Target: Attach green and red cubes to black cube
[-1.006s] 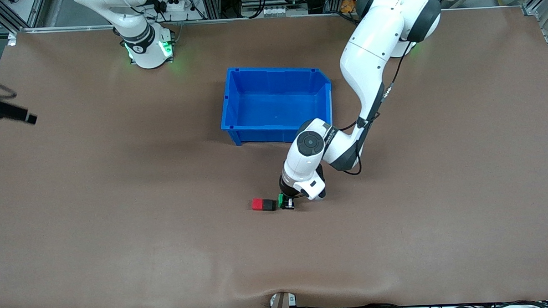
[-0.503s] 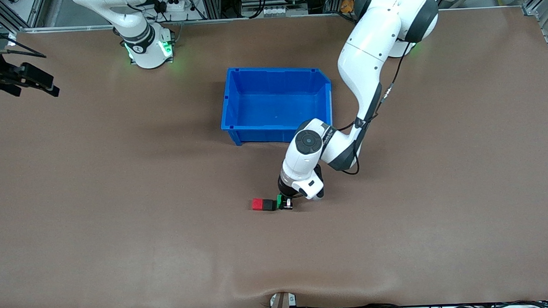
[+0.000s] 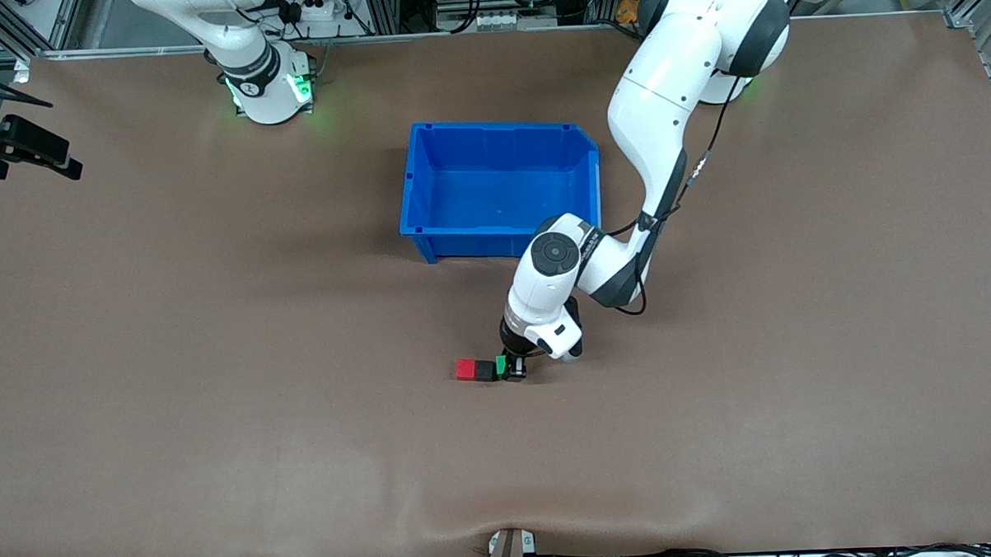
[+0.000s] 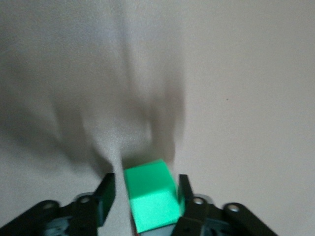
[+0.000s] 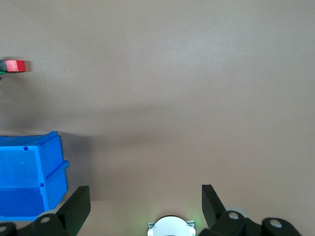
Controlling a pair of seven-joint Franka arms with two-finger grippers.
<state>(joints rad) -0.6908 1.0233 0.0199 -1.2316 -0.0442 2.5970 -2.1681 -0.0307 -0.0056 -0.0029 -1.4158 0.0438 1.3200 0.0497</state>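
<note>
The red cube point(image 3: 466, 369) and the black cube point(image 3: 486, 370) sit joined in a row on the table, nearer the front camera than the blue bin. The green cube point(image 3: 501, 365) rests against the black cube's end toward the left arm. My left gripper point(image 3: 515, 368) is down at the table around the green cube point(image 4: 150, 194). Its fingers straddle the cube, one touching it and a gap at the other, and the cube sits twisted between them. My right gripper point(image 3: 59, 162) waits, open and empty point(image 5: 142, 196), high over the right arm's end of the table. The red cube point(image 5: 18, 66) shows small in the right wrist view.
The empty blue bin point(image 3: 498, 130) stands mid-table, farther from the front camera than the cubes, also in the right wrist view point(image 5: 29, 172). The left arm's elbow point(image 3: 561, 256) hangs over the bin's near corner. The right arm's base point(image 3: 266, 93) is at the table's back edge.
My left gripper slid the green cube toward the right arm's end until it met the black cube. My right gripper swung up at the table's edge, then dipped slightly.
</note>
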